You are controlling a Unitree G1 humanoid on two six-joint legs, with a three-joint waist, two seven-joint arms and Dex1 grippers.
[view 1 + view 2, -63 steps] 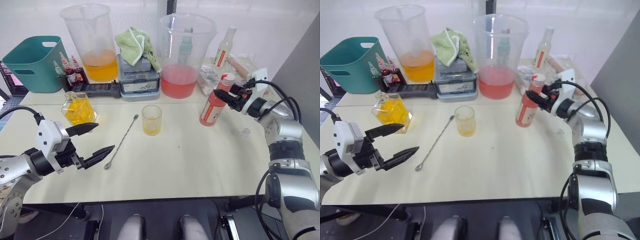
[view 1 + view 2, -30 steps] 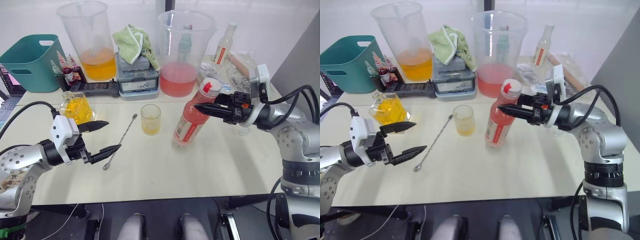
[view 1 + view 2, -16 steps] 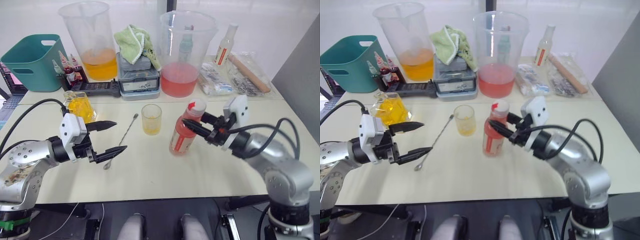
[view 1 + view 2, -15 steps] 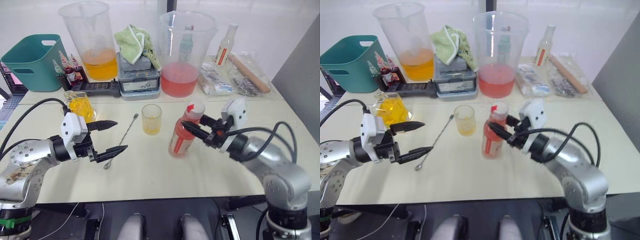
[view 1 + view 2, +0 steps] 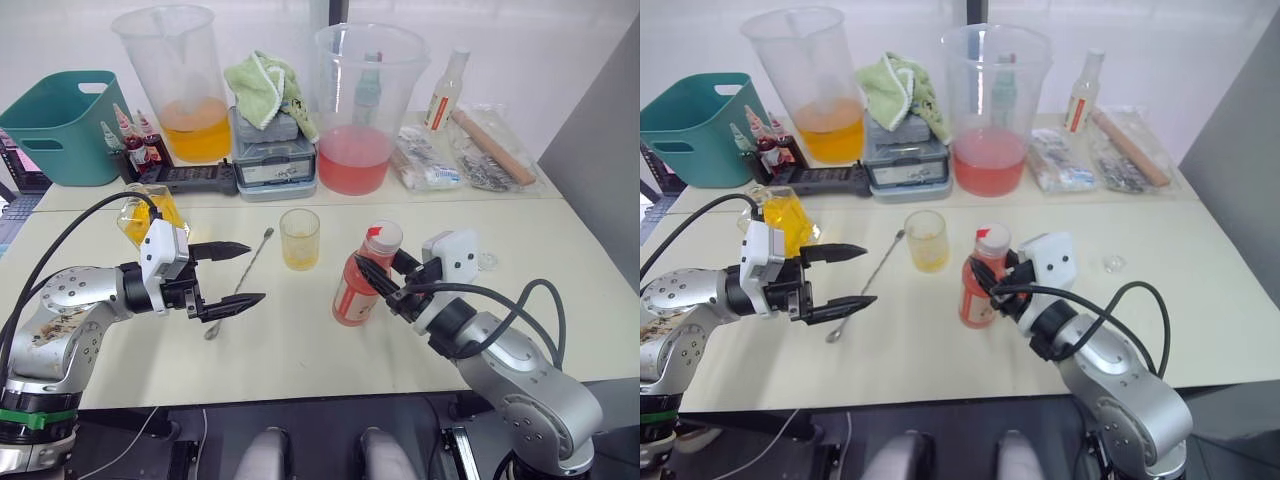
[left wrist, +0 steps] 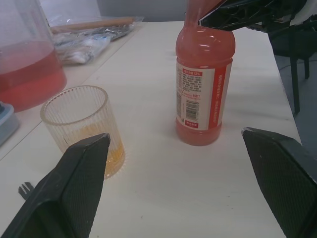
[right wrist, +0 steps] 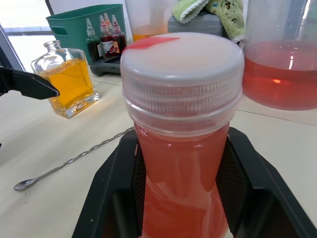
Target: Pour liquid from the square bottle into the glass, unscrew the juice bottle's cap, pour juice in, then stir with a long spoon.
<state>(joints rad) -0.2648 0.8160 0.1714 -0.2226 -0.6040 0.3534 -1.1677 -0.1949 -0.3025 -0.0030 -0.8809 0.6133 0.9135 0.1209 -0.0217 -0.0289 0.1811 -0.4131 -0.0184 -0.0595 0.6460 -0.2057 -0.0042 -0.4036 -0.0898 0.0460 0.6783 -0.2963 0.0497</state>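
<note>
Black right tool (image 5: 378, 275) (closed) – juice bottle (image 5: 358, 284).

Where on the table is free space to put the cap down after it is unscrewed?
Bare table runs along the near edge, in front of the glass and the juice bottle. Another free patch lies right of the juice bottle. The back row is crowded with beakers, and the long spoon and square bottle fill the left.

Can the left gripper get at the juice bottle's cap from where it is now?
Probably yes. The left gripper is open, with bare table between it and the juice bottle. The cap is uncovered on top; the right gripper holds the neck just below, so keep above its jaws.
</note>
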